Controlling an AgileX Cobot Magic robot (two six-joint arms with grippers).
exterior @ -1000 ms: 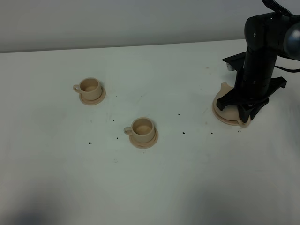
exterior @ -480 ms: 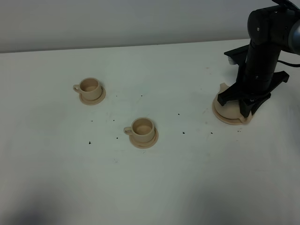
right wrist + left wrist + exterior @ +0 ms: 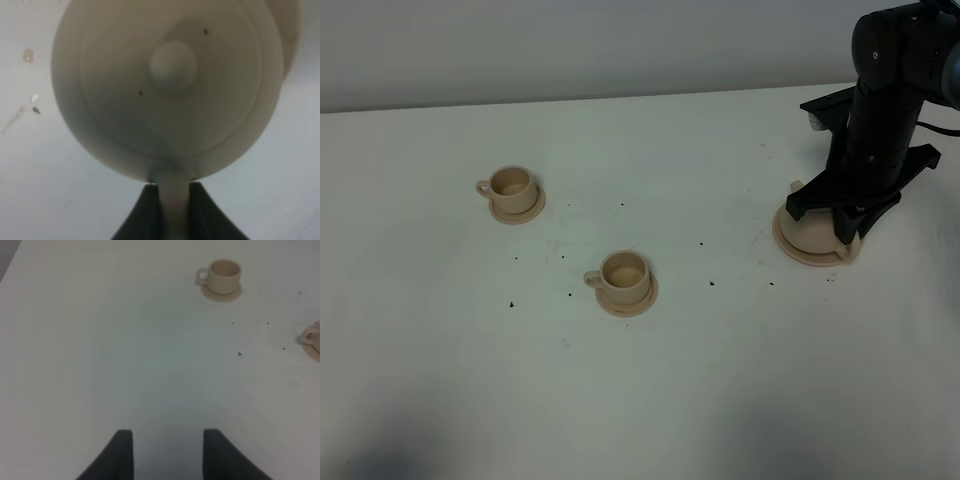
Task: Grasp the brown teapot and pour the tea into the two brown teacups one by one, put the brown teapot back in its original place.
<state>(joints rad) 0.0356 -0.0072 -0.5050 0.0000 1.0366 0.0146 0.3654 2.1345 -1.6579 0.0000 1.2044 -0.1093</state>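
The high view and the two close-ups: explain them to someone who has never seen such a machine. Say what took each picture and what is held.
This is a robot with two arms at a white table. The wide picture comes from a camera mounted high; the other two come from cameras on the wrists. The black right arm stands over a beige teapot; its camera shows its fingers closed on the handle. The left arm's fingers are open, holding nothing. A far teacup and a near teacup stand on the table among dark specks.

At right, teapot (image 3: 807, 228) over wide saucer (image 3: 796, 253), near teacup (image 3: 624, 273) at centre, far teacup (image 3: 510, 186) behind it, leftward
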